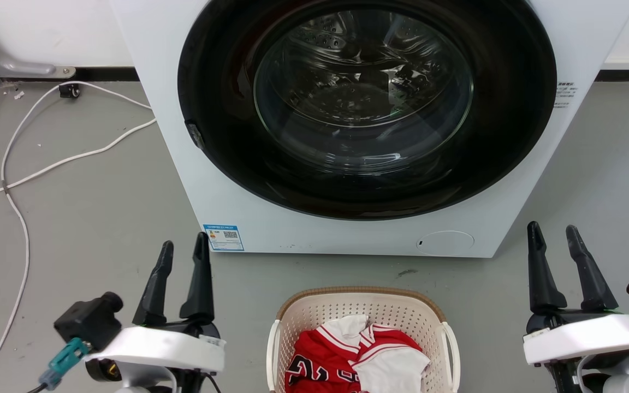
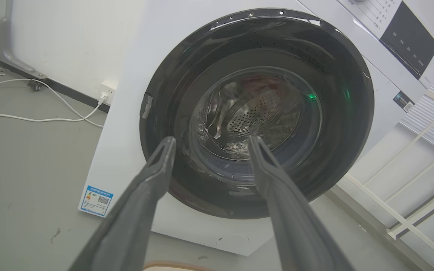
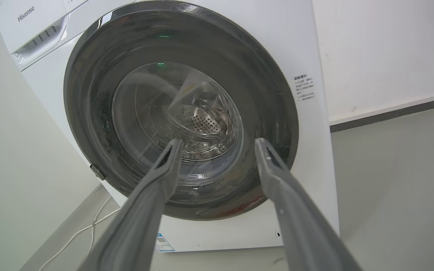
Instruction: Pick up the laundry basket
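You have the basket (image 1: 314, 316) on the floor (image 1: 101, 229) at the bottom middle of the head view, just in front of the washer (image 1: 227, 185) but not touching it; its brown rim curves across the far side, a white handle stands at each side, and a red and white jersey (image 1: 331, 355) lies heaped inside; the picture's lower edge cuts off the near part. Your left gripper (image 1: 184, 243) sits to the basket's left, its fingers pointing toward the washer and spread with a clear gap, holding nothing; your right gripper (image 1: 552, 229) sits to the basket's right, farther out, likewise spread and empty; neither touches the basket or its handles. In the left wrist view the two fingers (image 2: 139, 210) stand well apart and frame the washer's round dark door (image 2: 345, 124), with the steel drum visible through its glass; a sliver of the basket's brown rim shows at the bottom edge between them. In the right wrist view the fingers (image 3: 286, 210) are just as wide apart, again aimed at the door, with nothing between them. A white cable (image 1: 19, 218) trails over the floor to the left of the washer; a blue label (image 1: 224, 237) sits at the washer's lower left corner.
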